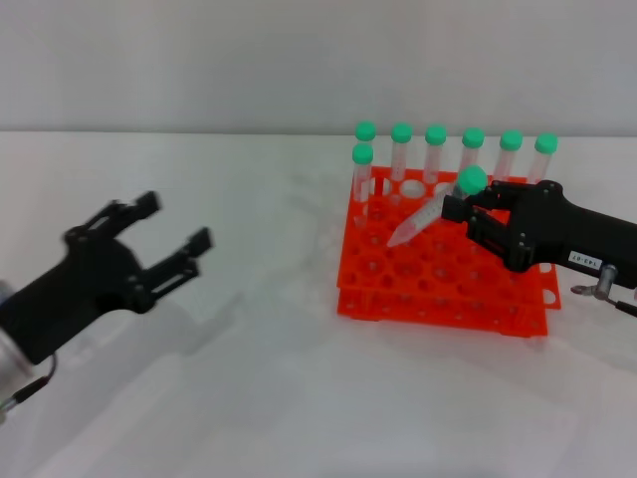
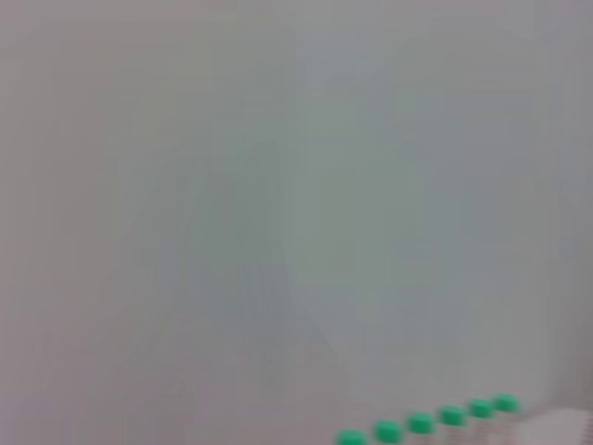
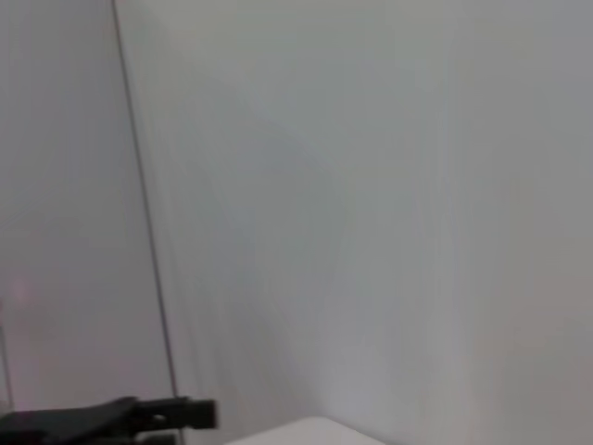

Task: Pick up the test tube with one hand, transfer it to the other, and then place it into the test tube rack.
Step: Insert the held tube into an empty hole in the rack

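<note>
My right gripper [image 1: 464, 205], a black hand with a white label strip, is shut on the test tube [image 1: 423, 221] near its green cap [image 1: 471, 180]. The tube is tilted, with its pointed tip low over the orange-red test tube rack [image 1: 438, 299] on its left part. Several other green-capped tubes [image 1: 435, 149] stand upright in the rack's back row and left corner. Their caps also show in the left wrist view [image 2: 422, 424]. My left gripper [image 1: 175, 225] is open and empty, well left of the rack above the table.
The rack stands on a white table [image 1: 259, 398] in front of a pale wall. A small metal fitting [image 1: 597, 290] hangs by my right wrist. A black finger [image 3: 139, 414] shows low in the right wrist view.
</note>
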Controlling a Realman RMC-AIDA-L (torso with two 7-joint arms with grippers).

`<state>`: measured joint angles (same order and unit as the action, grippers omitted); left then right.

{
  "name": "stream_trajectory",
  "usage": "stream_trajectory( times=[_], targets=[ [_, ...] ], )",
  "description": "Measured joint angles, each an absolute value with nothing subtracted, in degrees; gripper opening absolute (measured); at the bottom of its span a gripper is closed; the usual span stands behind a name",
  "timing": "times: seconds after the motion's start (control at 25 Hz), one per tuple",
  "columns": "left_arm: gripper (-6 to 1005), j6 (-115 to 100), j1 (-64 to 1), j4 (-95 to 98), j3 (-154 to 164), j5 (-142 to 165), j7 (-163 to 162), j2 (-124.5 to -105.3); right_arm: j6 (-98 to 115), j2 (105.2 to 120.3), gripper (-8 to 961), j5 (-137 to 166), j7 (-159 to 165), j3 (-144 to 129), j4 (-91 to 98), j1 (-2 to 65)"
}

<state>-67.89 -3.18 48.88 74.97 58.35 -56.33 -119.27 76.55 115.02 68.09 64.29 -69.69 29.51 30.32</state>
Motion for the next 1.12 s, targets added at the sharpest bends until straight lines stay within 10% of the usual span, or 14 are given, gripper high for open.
stream_trajectory(
  times=[1.12],
  targets=[
    [807,-72.49,-2.98,30.59,75.01,43.17,-41.61,-119.36,53.42,115.31,247,70.92,64.54,-77.98,33.26,39.11]
  ],
)
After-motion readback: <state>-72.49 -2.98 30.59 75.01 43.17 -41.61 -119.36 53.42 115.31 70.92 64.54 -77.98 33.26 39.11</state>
